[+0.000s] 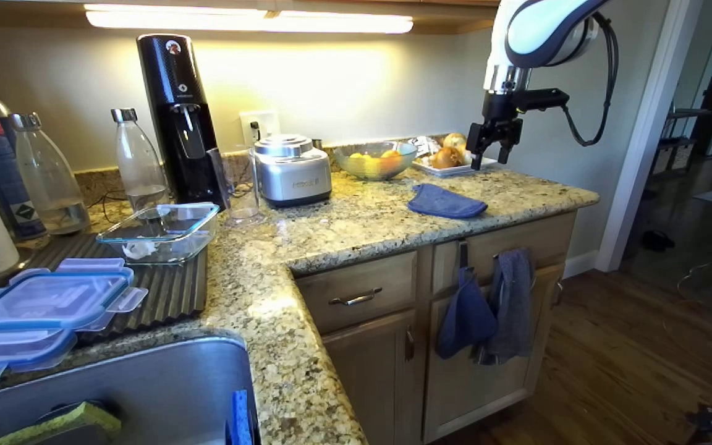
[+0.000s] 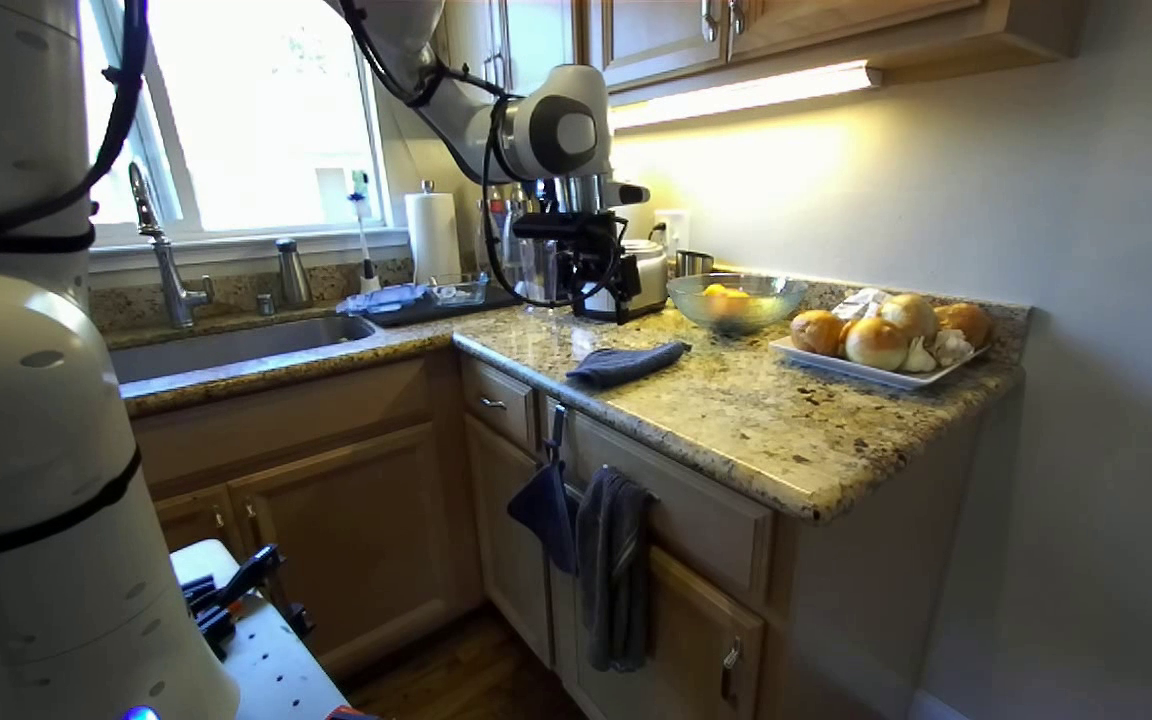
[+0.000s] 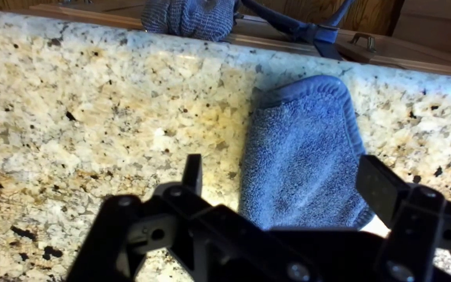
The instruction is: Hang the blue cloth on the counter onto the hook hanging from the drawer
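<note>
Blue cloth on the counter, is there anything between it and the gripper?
Nothing visible. The open gripper hangs above the granite counter, and in the wrist view only the gripper itself overlaps the blue cloth.

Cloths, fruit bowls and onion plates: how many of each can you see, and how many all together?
Cloths: 3 (blue cloth on the counter, dark-blue hanging cloth, grey-blue hanging towel)
Glass fruit bowl: 1
White onion plate: 1
Total: 5
</note>
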`<state>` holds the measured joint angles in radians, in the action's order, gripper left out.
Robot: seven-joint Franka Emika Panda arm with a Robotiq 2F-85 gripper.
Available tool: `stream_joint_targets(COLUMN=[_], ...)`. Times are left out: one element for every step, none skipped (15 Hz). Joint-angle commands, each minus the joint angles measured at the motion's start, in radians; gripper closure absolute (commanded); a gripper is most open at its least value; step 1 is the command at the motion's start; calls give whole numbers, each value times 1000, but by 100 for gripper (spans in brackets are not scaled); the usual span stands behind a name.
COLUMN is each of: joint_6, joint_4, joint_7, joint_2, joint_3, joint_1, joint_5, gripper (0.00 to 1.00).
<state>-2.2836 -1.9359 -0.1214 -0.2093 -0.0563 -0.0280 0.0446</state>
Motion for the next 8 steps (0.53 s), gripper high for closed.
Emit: stream_joint_targets(joint_6=[2,2,-18,-31,-24,-41,-42,-48], joint_4=[2,2,6,23,37,55,75,105], joint_7=[4,4,5,16,21,32,27,42], joint_2=[0,0,-10,-31,-43,-63,-83,-113], joint_3=[21,21,24,24,24,24,28,27], joint_1=[20,20,21,18,15,13,13,8], joint_5=[-6,-6,6,-1,-12,-10,-10,-24], gripper=[0,0,0,0,0,0,0,0])
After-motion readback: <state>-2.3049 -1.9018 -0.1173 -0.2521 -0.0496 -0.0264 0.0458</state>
